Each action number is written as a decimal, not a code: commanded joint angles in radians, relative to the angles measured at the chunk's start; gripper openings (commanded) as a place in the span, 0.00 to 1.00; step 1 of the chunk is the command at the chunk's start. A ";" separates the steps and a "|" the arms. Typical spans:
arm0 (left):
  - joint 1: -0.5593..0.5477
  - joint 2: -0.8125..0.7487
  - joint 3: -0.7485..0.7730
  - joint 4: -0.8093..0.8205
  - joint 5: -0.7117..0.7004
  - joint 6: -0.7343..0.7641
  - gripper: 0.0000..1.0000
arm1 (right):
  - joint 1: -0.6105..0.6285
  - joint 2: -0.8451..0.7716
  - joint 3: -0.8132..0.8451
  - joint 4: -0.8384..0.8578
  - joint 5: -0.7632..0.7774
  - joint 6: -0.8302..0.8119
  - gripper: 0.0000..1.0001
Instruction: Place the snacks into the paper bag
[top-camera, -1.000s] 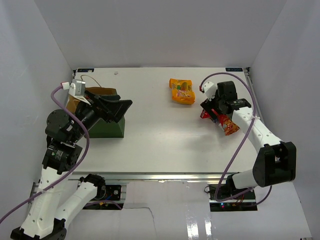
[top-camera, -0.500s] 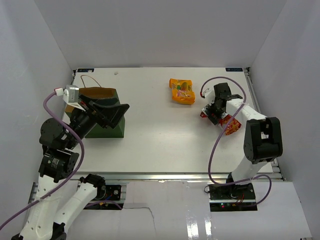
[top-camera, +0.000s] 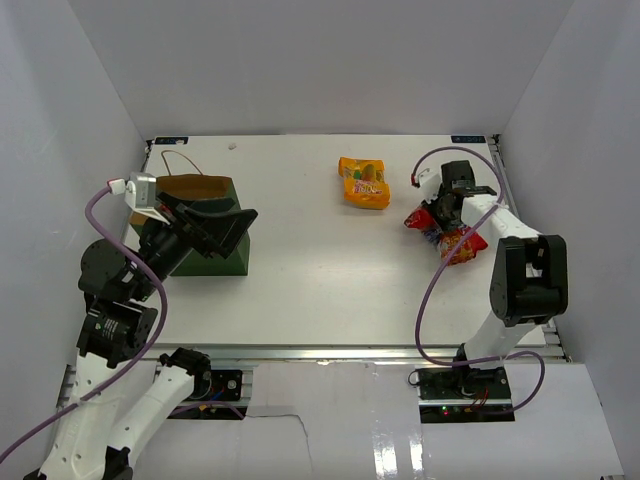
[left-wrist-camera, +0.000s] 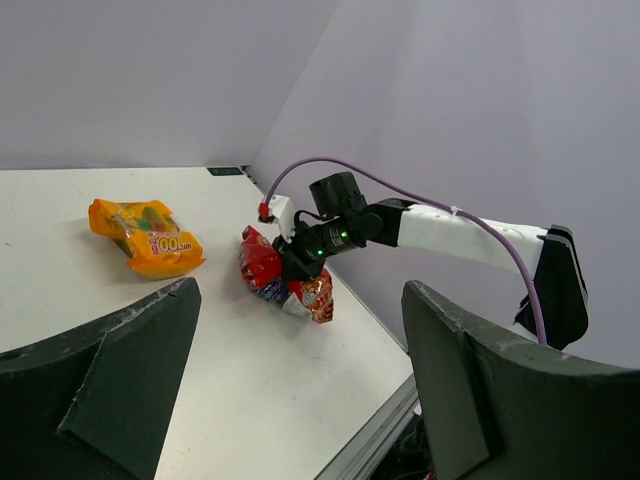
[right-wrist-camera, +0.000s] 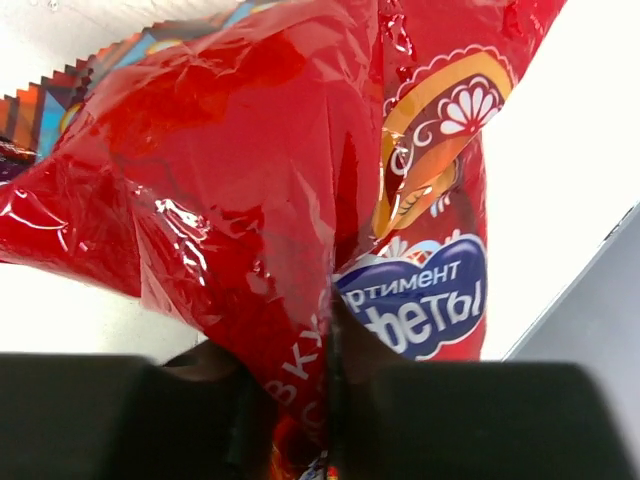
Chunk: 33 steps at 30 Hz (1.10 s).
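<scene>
White table (top-camera: 320, 290) between pale walls (top-camera: 320, 60)

The left arm is folded at the left of the frame, its end effector (top-camera: 238, 222) wide open. The right arm stretches up the right side, its end effector (top-camera: 438, 212) pinched on the red candy bag (top-camera: 458, 245).
</scene>
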 joint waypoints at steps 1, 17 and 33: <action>0.004 0.015 0.018 0.000 0.002 0.000 0.92 | -0.021 -0.015 -0.030 -0.041 -0.151 0.024 0.19; 0.004 0.018 0.043 -0.008 0.011 0.000 0.92 | -0.144 -0.073 0.168 -0.319 -1.324 -0.205 0.08; 0.004 0.195 0.027 -0.014 0.045 -0.203 0.98 | 0.098 -0.201 0.146 0.514 -1.478 0.516 0.08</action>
